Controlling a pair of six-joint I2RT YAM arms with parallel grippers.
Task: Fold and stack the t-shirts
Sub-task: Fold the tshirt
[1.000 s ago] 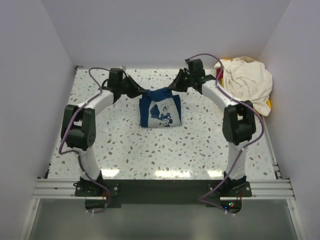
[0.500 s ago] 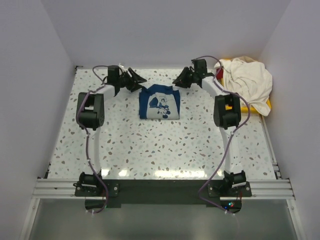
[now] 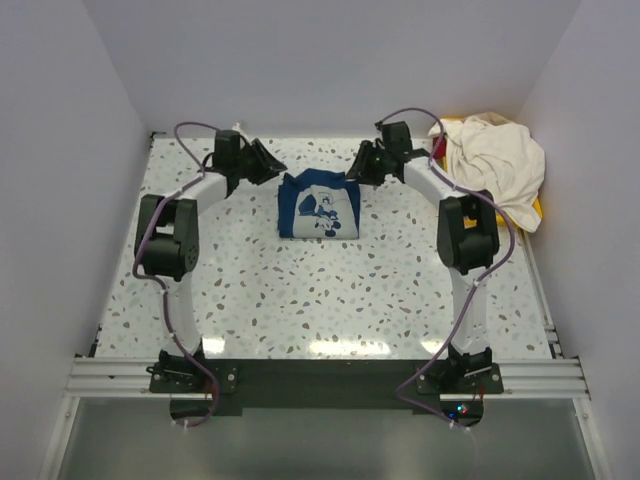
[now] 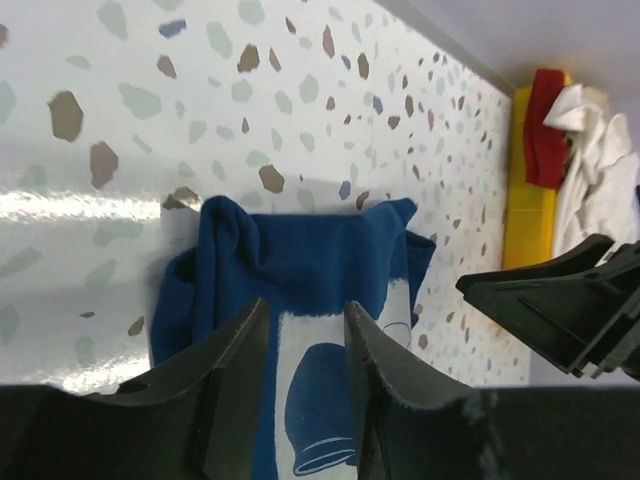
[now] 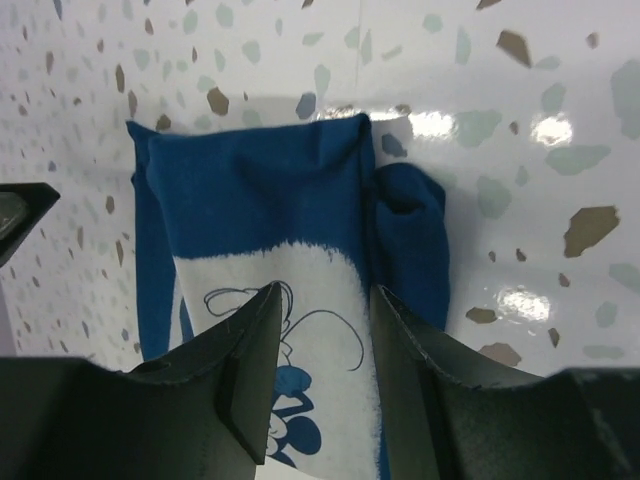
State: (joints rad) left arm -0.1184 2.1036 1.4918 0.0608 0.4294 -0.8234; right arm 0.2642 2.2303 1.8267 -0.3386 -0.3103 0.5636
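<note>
1. Nearest is a bare stretch of the desk (image 3: 300,290), a glossy white top flecked with grey and brown chips and showing streaks of glare
2. Past the middle lies the navy t-shirt (image 3: 320,205). It is soft cloth folded into a compact rectangle, flat on the desk, with a white cartoon print facing up. Its far edge is a thick fold, and a rounded flap bulges out at one side
3. The left claw (image 3: 268,163) hangs just beside the shirt's far-left corner. It is released: the two black, wedge-shaped fingers stand apart with nothing between them, and blue cloth shows through the gap
4. The right claw (image 3: 358,165) hangs by the far-right corner, likewise released and empty
5. Farthest, in the far-right corner, the cream t-shirt (image 3: 495,160) sits in a crumpled heap over a hard yellow tray (image 4: 530,220), with a red item (image 4: 545,130) beside it, well apart from the navy one
</note>
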